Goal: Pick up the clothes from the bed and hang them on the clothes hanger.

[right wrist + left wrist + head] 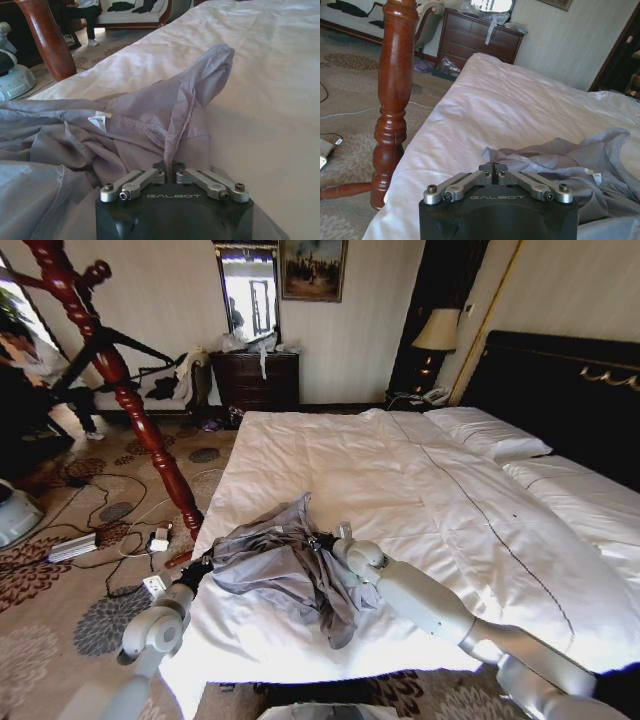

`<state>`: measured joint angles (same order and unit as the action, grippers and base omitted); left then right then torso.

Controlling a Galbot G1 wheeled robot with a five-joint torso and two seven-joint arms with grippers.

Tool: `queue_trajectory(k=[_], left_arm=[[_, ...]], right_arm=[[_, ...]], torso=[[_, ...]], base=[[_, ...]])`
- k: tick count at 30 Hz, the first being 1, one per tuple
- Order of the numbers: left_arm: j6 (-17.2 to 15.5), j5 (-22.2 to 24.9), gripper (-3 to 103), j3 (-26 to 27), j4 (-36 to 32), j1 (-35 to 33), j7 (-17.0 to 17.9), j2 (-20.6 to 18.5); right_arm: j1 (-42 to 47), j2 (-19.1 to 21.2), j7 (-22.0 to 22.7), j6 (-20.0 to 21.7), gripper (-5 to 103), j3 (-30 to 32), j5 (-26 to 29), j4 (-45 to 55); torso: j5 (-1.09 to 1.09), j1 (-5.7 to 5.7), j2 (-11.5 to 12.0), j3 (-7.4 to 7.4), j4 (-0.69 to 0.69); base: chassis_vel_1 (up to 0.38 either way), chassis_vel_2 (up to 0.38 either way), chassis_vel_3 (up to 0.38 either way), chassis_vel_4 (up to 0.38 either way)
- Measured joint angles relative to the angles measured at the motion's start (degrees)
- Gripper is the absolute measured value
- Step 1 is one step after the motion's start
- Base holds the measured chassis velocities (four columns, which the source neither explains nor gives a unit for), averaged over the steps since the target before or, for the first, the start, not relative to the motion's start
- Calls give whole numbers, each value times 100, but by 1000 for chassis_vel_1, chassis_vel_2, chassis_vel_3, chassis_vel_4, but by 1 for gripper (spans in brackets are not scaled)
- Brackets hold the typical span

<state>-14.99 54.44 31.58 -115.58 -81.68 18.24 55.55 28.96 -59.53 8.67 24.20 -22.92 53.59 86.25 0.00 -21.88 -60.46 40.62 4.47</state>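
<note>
Two Grippers Pinch One Garment

Both pinch the clothes [285, 565], crumpled near the bed [430, 490] foot edge; the left gripper [493, 174] nips its edge, the right gripper [169, 169] a raised fold, fingers pressed together; such spaced holds probably spread it for hanging.

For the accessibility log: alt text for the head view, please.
Both grippers, left and right, are shut on the crumpled blue-grey clothes near the foot of the white bed. A red wooden stand rises from the carpet beside the bed, and a black headboard backs the pillows.
</note>
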Motion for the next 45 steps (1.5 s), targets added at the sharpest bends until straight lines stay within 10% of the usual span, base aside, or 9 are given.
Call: queue_trajectory(k=[23, 35, 45], left_arm=[[-17, 84, 0, -24, -283, 525, 64, -765], [-188, 1299, 0, -198, -706, 2268, 335, -2461], [-426, 2344, 0, -217, -524, 3747, 434, -3967]], right_arm=[[-315, 745, 200, -243, 0, 1305, 283, 856], [-643, 1432, 307, -304, 0, 2242, 640, 1589], [-2117, 1229, 439, -278, 0, 1902, 1081, 1197]], torso=[[0, 0, 0, 0, 0], [0, 0, 0, 0, 3], [-2, 0, 0, 0, -3]], base=[[0, 0, 0, 0], [0, 0, 0, 0], [0, 0, 0, 0]])
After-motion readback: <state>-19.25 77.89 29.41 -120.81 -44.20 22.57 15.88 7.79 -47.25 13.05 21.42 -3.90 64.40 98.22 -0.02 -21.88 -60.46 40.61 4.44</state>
